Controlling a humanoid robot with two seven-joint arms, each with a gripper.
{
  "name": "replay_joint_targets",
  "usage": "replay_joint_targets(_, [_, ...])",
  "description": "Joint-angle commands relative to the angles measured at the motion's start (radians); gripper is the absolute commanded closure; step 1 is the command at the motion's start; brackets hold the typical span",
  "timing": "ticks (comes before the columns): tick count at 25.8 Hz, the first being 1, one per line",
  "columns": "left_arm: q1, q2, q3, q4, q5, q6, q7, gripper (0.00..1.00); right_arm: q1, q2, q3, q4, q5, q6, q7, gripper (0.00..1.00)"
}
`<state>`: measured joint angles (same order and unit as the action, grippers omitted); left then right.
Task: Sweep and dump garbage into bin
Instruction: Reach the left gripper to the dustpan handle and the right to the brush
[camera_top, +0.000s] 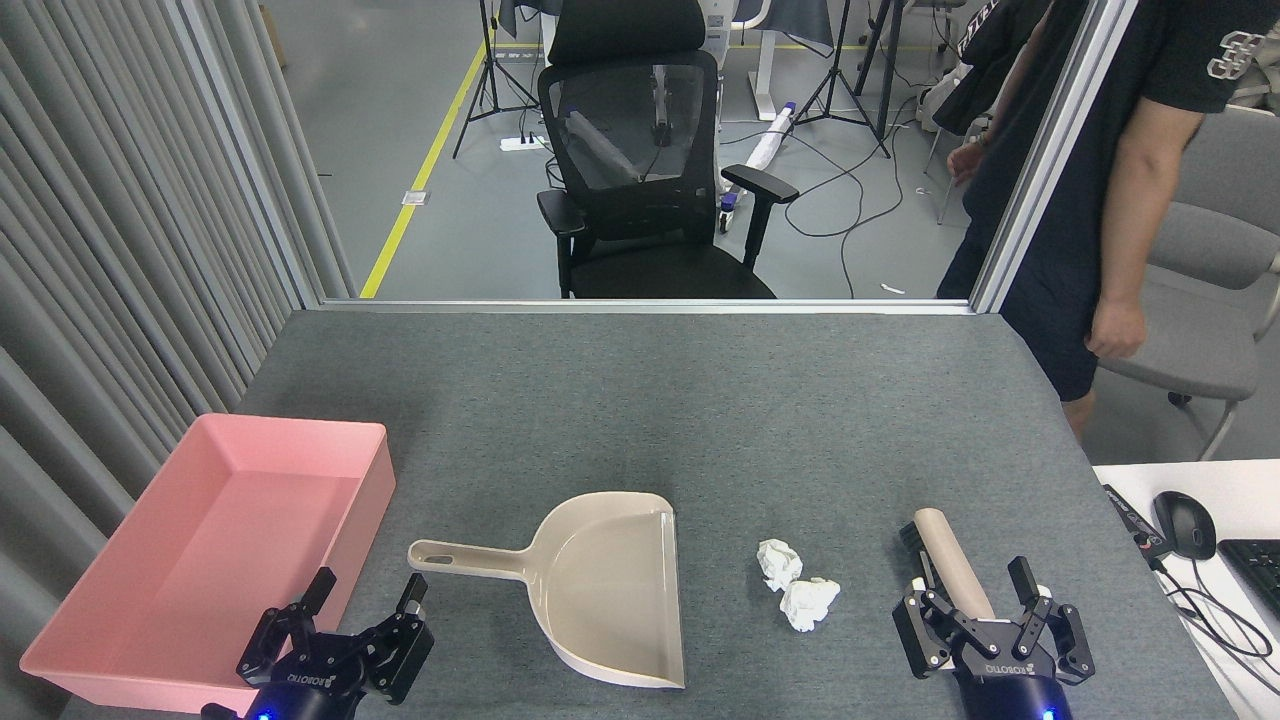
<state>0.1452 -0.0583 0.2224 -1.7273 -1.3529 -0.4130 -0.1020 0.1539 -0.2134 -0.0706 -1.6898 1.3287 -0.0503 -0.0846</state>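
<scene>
A grey felt desk carries the beige dustpan; left of it lies the pink bin, right of it the garbage. Both tools, left and right, are spread, the right straddling a brush. Beyond the dustpan stands an office chair.

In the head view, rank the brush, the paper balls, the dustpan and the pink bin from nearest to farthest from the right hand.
From the right hand:
1. Brush, between its open fingers.
2. Paper balls, just to its left.
3. Dustpan, mid-table, further left.
4. Pink bin, at the table's far left edge.
</scene>
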Motion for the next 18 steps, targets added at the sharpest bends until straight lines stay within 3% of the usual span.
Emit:
replay_joint_targets(1, [-0.006,0.000,0.000,0.000,0.000,-0.001,0.001,0.01,-0.001,0.000,0.000,-0.002,0.000,0.000,0.000,0.02])
replay_joint_targets(8, [-0.002,0.044,0.003,0.000,0.008,-0.012,-0.012,0.01,0.009,-0.023,-0.001,-0.007,0.001,-0.029,0.002,0.02])
replay_joint_targets(15, [-0.033,0.041,0.005,0.005,0.081,-0.006,-0.016,0.01,0.128,-0.084,-0.014,-0.065,0.003,-0.029,0.002,0.02])
replay_joint_targets(18, [-0.072,0.029,0.003,0.005,0.195,0.000,-0.022,0.01,0.187,-0.078,-0.069,-0.068,0.001,-0.036,-0.004,0.02])
